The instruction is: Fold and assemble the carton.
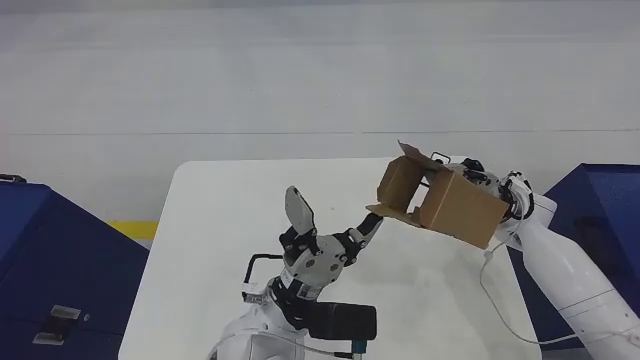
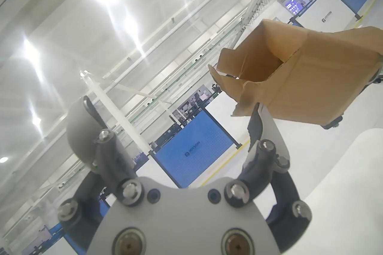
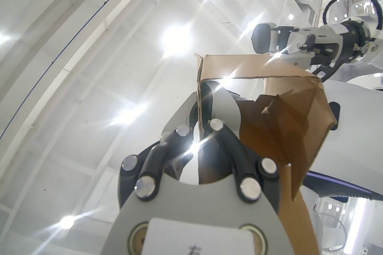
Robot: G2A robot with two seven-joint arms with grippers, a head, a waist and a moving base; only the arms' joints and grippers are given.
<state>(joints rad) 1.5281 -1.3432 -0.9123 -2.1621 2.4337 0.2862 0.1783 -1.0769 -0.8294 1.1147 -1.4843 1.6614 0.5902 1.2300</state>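
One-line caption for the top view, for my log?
Right gripper holds the open carton above the white table; the open left gripper has one fingertip at its lower flap.

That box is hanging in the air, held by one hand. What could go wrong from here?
1. The right hand pinches just one thin wall of the carton above the table; it might slip or twist loose.
2. A finger of the open left hand sits right at the lower flap, which could crumple rather than fold.
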